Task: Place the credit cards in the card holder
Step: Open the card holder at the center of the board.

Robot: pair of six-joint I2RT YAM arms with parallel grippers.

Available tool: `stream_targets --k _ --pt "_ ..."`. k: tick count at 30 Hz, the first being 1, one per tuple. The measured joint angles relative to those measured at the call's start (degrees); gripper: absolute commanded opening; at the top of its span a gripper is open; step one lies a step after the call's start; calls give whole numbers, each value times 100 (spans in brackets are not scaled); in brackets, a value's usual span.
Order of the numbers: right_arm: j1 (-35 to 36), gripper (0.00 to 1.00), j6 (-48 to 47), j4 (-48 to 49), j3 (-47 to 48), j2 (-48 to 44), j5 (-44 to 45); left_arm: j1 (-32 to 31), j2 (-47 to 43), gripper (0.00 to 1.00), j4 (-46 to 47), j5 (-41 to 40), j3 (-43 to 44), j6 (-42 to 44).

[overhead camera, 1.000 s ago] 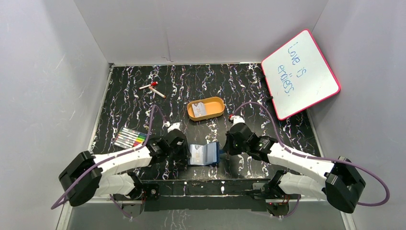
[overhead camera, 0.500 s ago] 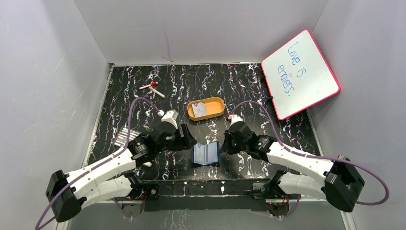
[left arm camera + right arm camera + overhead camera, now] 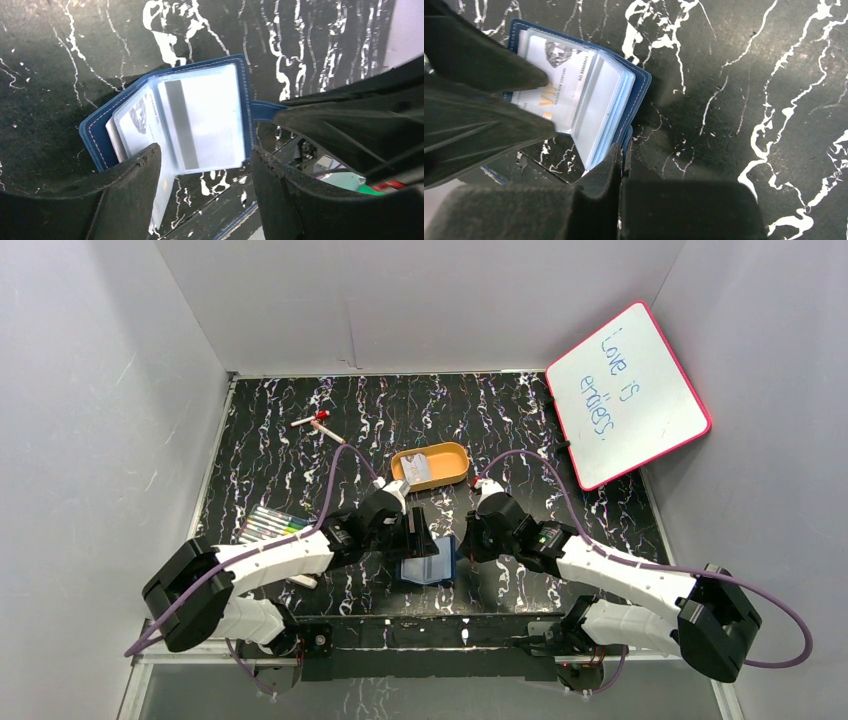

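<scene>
The navy-blue card holder (image 3: 434,568) lies open near the table's front edge, its clear sleeves showing. One credit card (image 3: 200,122) with a dark stripe and a second one (image 3: 136,119) sit inside the card holder (image 3: 100,135). My left gripper (image 3: 419,534) hovers over it, open, its fingers (image 3: 131,192) straddling the sleeves' lower edge (image 3: 205,167). My right gripper (image 3: 463,541) is shut on the card holder's right edge (image 3: 634,95), the blue cover pinched at the jaws (image 3: 620,152). Another credit card (image 3: 418,471) lies in the orange tray (image 3: 455,455).
A set of coloured markers (image 3: 270,525) lies at the left. A red-capped pen (image 3: 318,424) rests further back. A pink-framed whiteboard (image 3: 625,395) leans against the right wall. The table's front rail runs just below the card holder.
My left gripper has opened and swung right from the card holder's left edge to above it. The right gripper has kept its hold and stayed in place.
</scene>
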Motion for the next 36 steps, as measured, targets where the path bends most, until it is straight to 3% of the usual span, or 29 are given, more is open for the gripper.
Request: stream_targets --k 8,19,24,31,36 --pt "0 0 50 321 15 -195 -352 -2 334 70 52 -35 -127 0" --pt "0 0 66 511 22 -192 -562 -4 299 71 118 -61 -170 4" --pt "0 0 66 511 22 -192 -579 -4 267 66 120 -81 -173 9" --pt "0 0 63 509 20 -192 -568 -7 264 46 42 -219 -175 26" --pt "0 0 66 503 20 -192 -511 -15 264 44 -39 -323 -186 68"
